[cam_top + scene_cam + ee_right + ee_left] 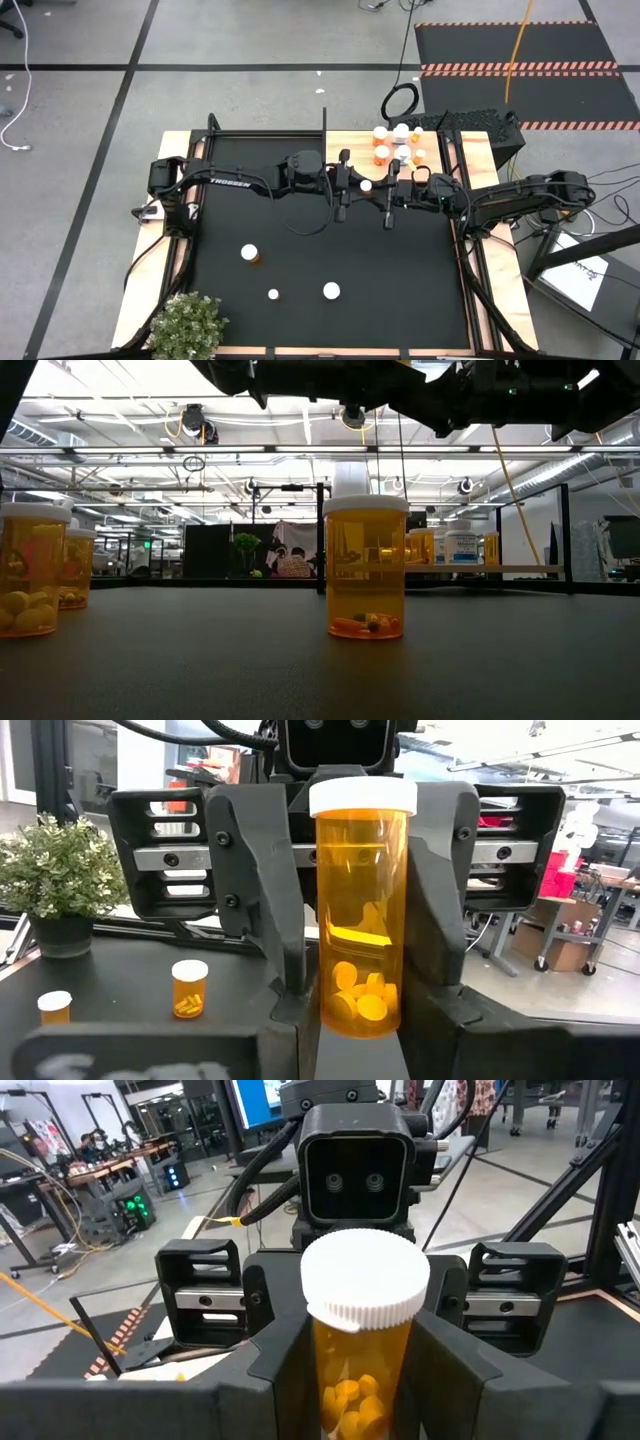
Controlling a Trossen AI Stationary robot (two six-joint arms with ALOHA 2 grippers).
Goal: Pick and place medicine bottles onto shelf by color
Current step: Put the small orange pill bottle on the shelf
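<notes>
Both arms reach level toward each other above the far middle of the black mat. The left gripper and right gripper both pinch one orange bottle upright between them, near the shelf.

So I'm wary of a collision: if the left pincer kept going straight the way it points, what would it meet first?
Probably the right pincer, facing it just beyond the orange bottle between the left pincer's fingers. Depth is unclear.
</notes>
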